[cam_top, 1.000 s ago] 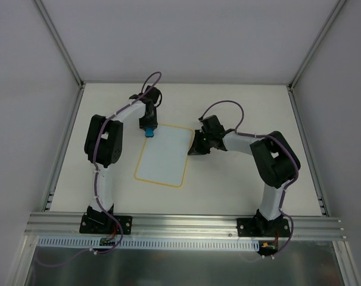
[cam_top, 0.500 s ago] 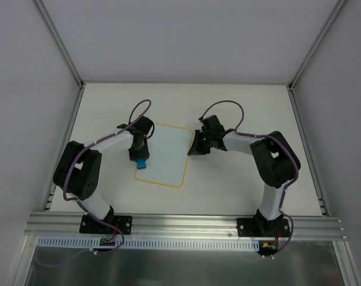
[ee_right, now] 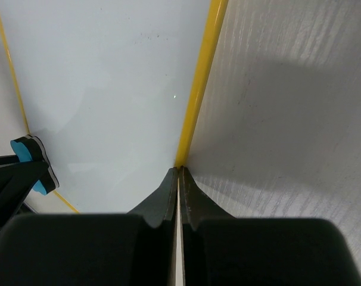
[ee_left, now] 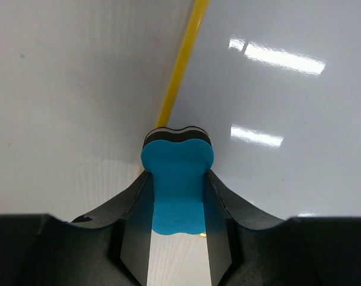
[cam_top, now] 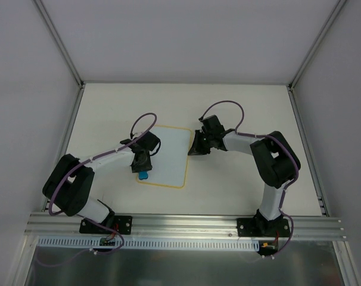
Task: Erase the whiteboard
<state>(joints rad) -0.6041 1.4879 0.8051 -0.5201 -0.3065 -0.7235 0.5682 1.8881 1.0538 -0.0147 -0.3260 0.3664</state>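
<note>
The whiteboard lies flat on the table, white with a yellow border, and I see no blue marks on it. My left gripper is shut on the blue bone-shaped eraser at the board's near left corner. In the left wrist view the eraser sits between my fingers, over the yellow border beside the board face. My right gripper is shut, with its tips against the board's right border. The eraser also shows in the right wrist view.
The white table is fenced by metal rails on the left and right. An aluminium rail carries both arm bases at the near edge. White walls stand behind and at both sides.
My left gripper has carried the eraser along the board's left side, from the far left corner to the near left corner. The right arm has not moved.
</note>
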